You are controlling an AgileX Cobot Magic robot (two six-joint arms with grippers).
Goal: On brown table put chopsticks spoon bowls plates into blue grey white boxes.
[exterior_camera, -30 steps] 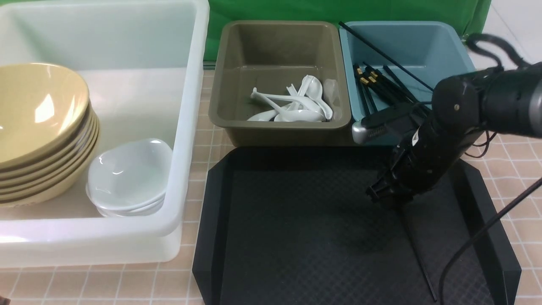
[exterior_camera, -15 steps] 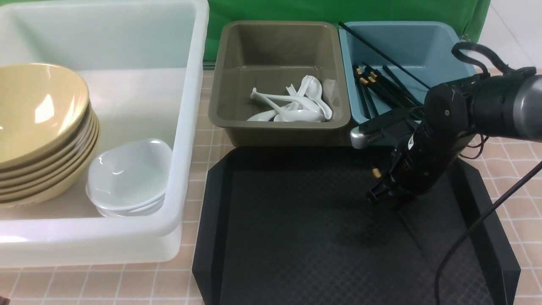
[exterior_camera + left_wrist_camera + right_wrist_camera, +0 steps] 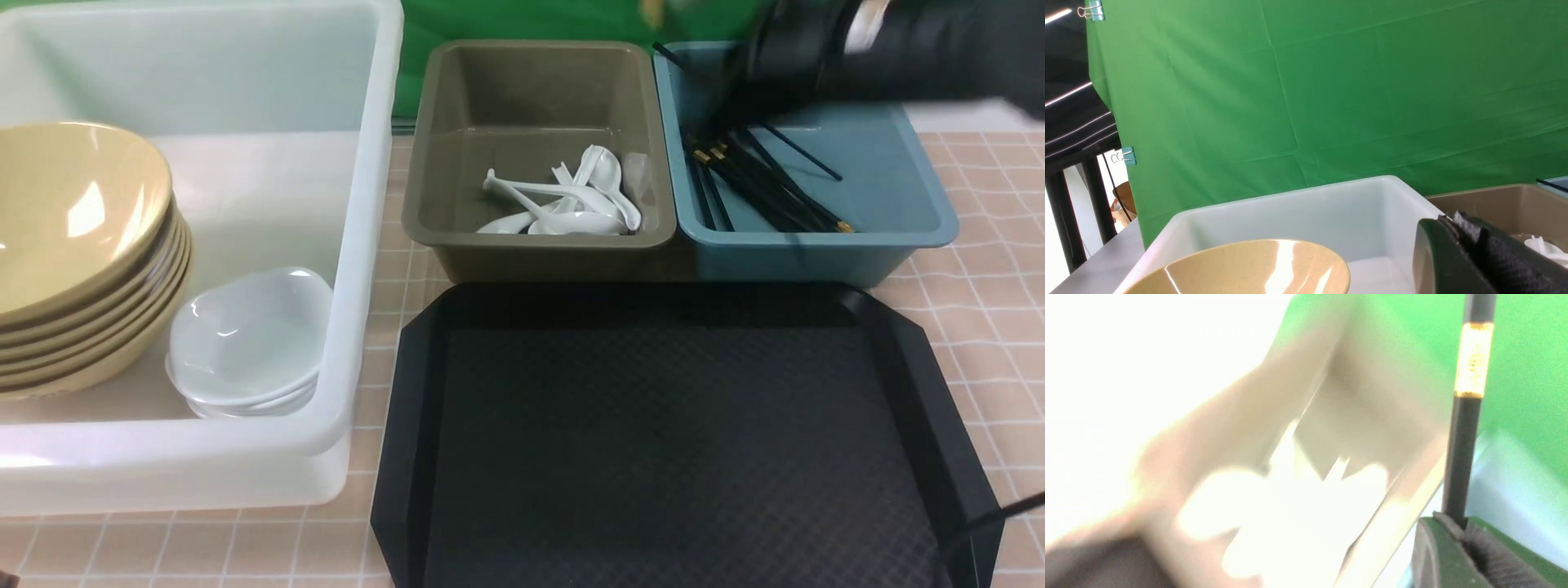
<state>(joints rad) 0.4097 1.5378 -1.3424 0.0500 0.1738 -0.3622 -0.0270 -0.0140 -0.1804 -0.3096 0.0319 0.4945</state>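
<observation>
Step in hand: chopstick drop-off. Right jaws clamp one chopstick [image 3: 1462, 457], its gold-banded end poking out past them. The right arm [image 3: 882, 49] (badly blurred in the front view) is over the far side of the blue box [image 3: 784, 257], where more chopsticks [image 3: 759, 192] lie. Nothing shows on the black tray [image 3: 653, 449]. Left jaws are closed and empty, by the white box [image 3: 1298, 196] holding bowls [image 3: 73, 204] and plates [image 3: 245, 343]. Spoons [image 3: 563, 208] sit in the grey box [image 3: 539, 257]. Next, likely: lower over the blue box and open the jaws so the stick lands inside, not across the rim.
</observation>
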